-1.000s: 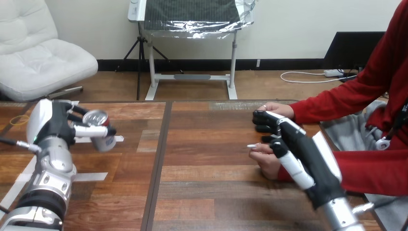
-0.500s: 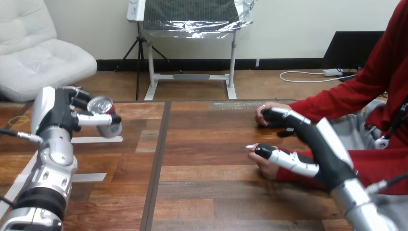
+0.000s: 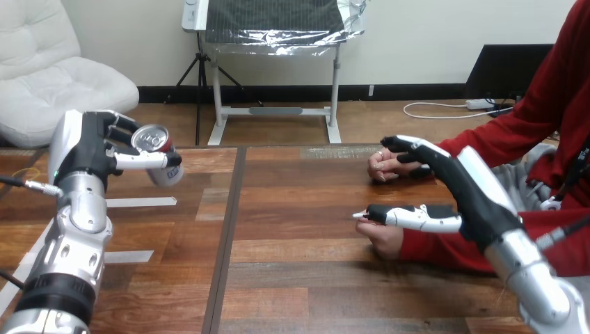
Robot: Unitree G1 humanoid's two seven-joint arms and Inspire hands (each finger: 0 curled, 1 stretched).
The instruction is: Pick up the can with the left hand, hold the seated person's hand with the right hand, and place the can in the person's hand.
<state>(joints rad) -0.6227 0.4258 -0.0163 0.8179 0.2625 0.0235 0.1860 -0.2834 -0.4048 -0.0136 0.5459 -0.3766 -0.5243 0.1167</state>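
My left hand (image 3: pixel 89 149) is raised over the table's left part, its fingers and thumb curled round a silver-topped can (image 3: pixel 158 156) that tilts with its top towards me. At the right, my right hand (image 3: pixel 465 191) is open and spread. Its fingers (image 3: pixel 412 147) reach over the person's far hand (image 3: pixel 385 165), which rests on the table. Its thumb (image 3: pixel 410 216) lies just above the person's near hand (image 3: pixel 384 236), a loose fist on the table. I cannot tell whether the thumb touches that hand. No finger is curled round either of the person's hands.
Two white tape strips (image 3: pixel 140 202) (image 3: pixel 129 256) lie on the wooden table (image 3: pixel 306 278) under and near my left arm. A dark seam (image 3: pixel 232 229) runs down the table between the can and the person's hands. The person's red sleeves (image 3: pixel 487 149) come in from the right.
My left hand has lifted the can higher and a little to the right. My right hand has swung right and spread wider, thumb now over the person's near hand, fingers over the far one.
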